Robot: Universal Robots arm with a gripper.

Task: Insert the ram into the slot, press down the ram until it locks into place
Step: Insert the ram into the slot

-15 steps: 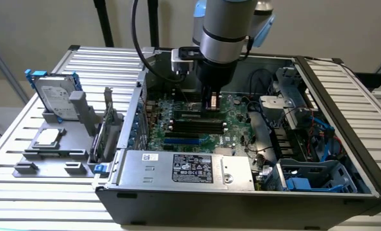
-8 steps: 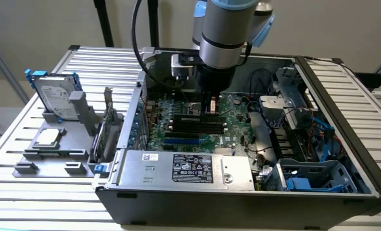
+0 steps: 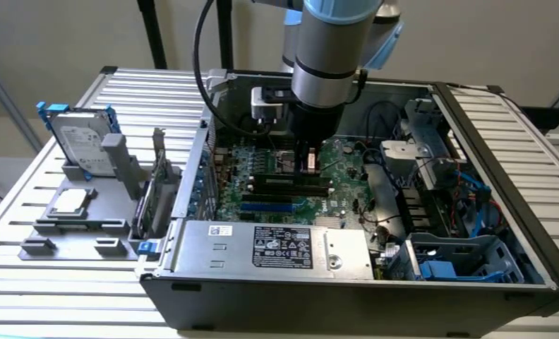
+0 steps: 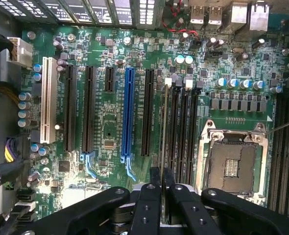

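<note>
In the wrist view my gripper (image 4: 161,172) is shut on the ram (image 4: 163,127), which I see edge-on as a thin green strip running away from the fingertips. The ram lies parallel to the four black memory sockets. It stands over the outermost slot (image 4: 173,132), the one on the blue slot's side. Whether its lower edge touches that socket I cannot tell. White end clips (image 4: 188,83) mark the sockets' far ends. In the exterior view the arm reaches down into the open computer case, with the gripper (image 3: 306,162) low over the motherboard (image 3: 346,159).
An open CPU socket (image 4: 232,156) lies just beyond the memory sockets. A blue slot (image 4: 128,112), black expansion slots and a white slot (image 4: 48,100) run parallel on the other side. The power supply (image 3: 279,244), drive cages (image 3: 459,258) and cables (image 3: 392,113) crowd the case. A hard drive (image 3: 77,141) stands outside on a grey fixture.
</note>
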